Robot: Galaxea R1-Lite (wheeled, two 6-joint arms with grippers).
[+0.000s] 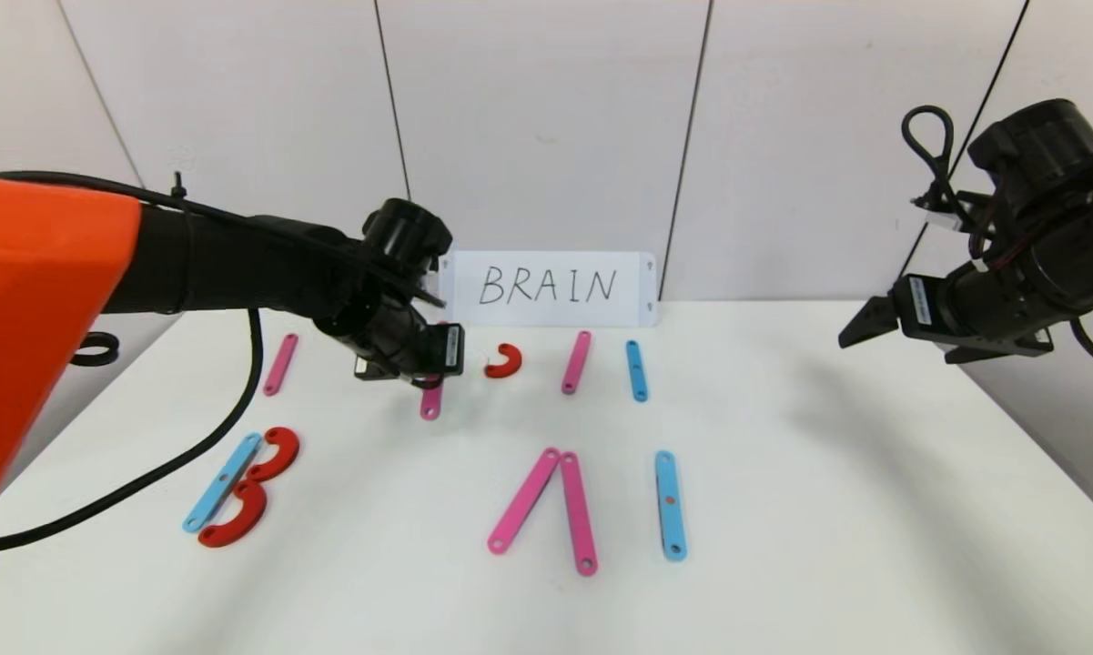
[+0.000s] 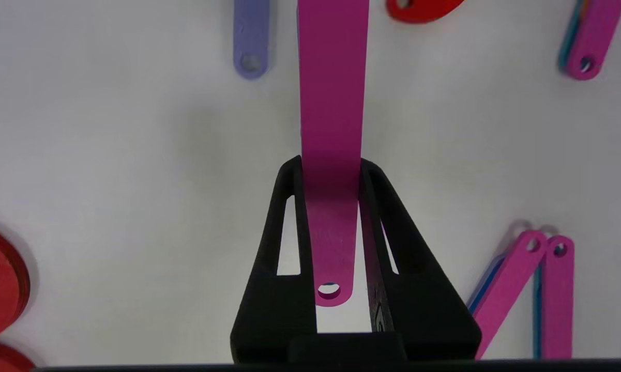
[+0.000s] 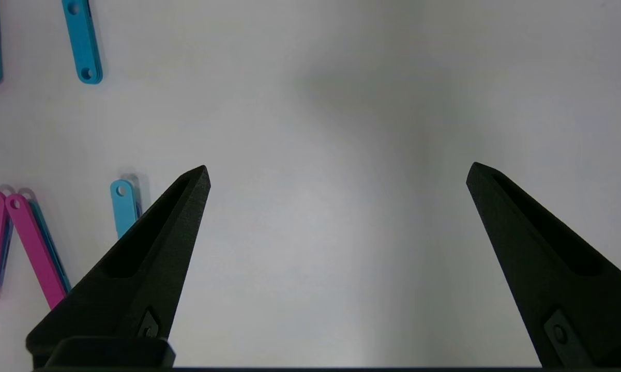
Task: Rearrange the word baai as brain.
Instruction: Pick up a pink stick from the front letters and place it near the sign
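My left gripper is shut on a pink holed strip at the back middle of the table. In the left wrist view the strip runs out between the two fingers. On the front row lie a B made of a light-blue strip and two red arcs, a pair of pink strips meeting at the top like an A without its bar, and a light-blue strip as I. My right gripper is open and empty, high above the table's right side.
A white card with BRAIN written on it stands at the back. On the back row lie a pink strip, a red arc, a pink strip and a light-blue strip. A purple strip shows in the left wrist view.
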